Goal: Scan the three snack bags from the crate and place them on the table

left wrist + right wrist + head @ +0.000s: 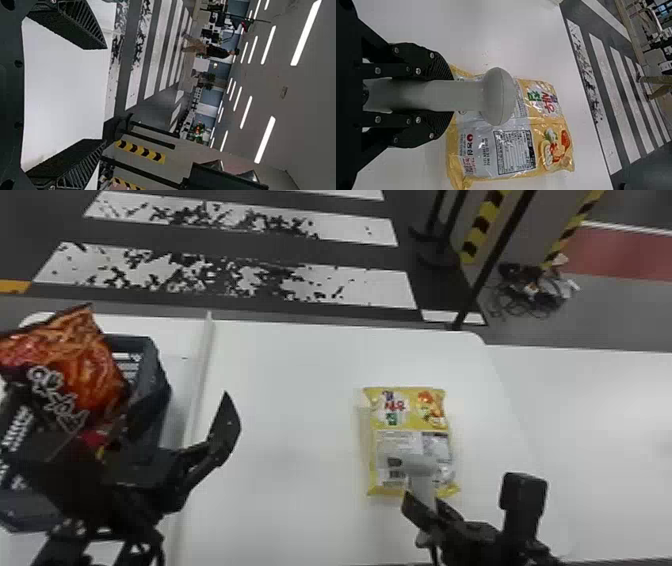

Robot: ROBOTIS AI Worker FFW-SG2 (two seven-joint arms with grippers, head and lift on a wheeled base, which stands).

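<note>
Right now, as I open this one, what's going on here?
The right gripper grips the scanner over the yellow bag, which lies on the table. The left gripper is open and empty, near the crate. An orange bag leans up out of the crate.

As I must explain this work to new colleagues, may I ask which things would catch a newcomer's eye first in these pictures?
Probably the yellow snack bag, lying on the white table, right of the middle in the head view. Next, the orange-red bag sticking up out of the dark crate at the robot's left. Then the pale scanner, its handle held in the right pincer, its head over the yellow bag.
</note>
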